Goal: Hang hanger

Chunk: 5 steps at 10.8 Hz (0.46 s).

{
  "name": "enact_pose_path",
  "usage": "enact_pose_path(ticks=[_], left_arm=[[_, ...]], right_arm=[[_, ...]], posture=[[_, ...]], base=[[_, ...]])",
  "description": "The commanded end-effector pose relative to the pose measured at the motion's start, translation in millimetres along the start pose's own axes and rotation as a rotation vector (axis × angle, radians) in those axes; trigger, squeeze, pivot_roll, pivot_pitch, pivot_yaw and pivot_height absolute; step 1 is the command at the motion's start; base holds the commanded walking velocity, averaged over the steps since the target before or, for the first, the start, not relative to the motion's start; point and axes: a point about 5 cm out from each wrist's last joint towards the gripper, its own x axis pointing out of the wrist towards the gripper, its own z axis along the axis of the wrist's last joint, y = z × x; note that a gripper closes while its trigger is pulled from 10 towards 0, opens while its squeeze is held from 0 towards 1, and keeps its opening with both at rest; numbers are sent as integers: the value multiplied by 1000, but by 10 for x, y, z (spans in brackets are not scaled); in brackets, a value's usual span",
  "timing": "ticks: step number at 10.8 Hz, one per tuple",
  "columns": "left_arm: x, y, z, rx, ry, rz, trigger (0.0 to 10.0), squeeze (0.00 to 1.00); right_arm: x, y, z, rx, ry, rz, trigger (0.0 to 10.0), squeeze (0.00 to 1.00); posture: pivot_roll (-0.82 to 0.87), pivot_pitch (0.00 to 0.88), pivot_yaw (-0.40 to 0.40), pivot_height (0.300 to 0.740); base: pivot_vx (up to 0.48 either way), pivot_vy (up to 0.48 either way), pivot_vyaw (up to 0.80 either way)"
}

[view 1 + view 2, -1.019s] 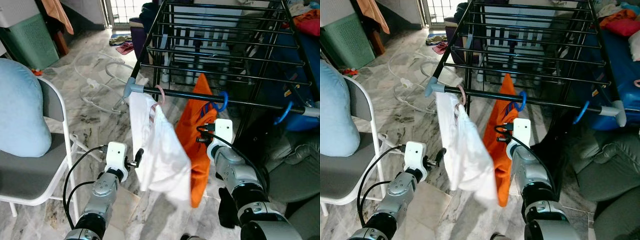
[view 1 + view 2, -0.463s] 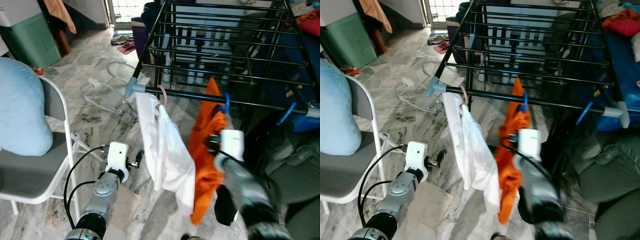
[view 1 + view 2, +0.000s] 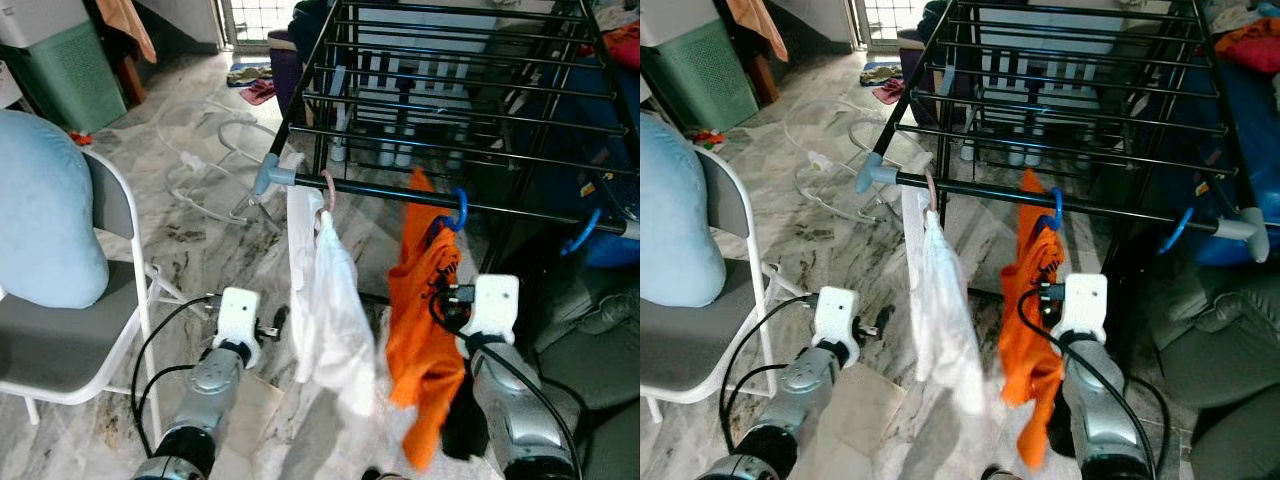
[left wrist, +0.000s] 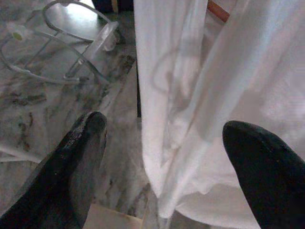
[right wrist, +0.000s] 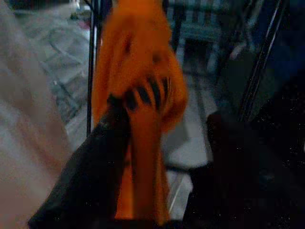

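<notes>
A black drying rack (image 3: 380,190) stands before me. A white garment (image 3: 325,290) hangs from its front bar on a pink hanger hook (image 3: 325,188). Beside it hangs an orange garment (image 3: 425,320) on a blue hanger hook (image 3: 459,208). A second blue hook (image 3: 583,230) hangs further right. My left gripper (image 3: 277,320) is low and open, just left of the white garment (image 4: 190,95). My right gripper (image 5: 162,157) is open in front of the orange garment (image 5: 143,95), whose cloth hangs between its fingers (image 5: 90,171).
A folding chair (image 3: 110,300) with a light blue cushion (image 3: 40,220) stands at my left. A green basket (image 3: 70,80) is at the back left, and a white tubular frame lies on the marble floor. Dark bags and clothes (image 3: 590,340) pile up at the right.
My right arm has drawn back toward me, and the orange garment has swung and now hangs straighter. The left arm has hardly moved. The camera has shifted slightly.
</notes>
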Motion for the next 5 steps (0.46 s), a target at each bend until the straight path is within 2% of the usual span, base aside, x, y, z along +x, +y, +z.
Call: enact_pose_path(ticks=[1,5], left_arm=[[4,23,-24,-2,24,18,10000,0],[-11,41,-12,-1,0,30,10000,0]], right_arm=[[-22,33,61,-1,-38,-8,10000,1000],[-69,66,31,16,-35,-7,10000,1000]], posture=[[-139,63,4,740],[-124,64,4,740]], base=[[0,0,0],[0,0,0]])
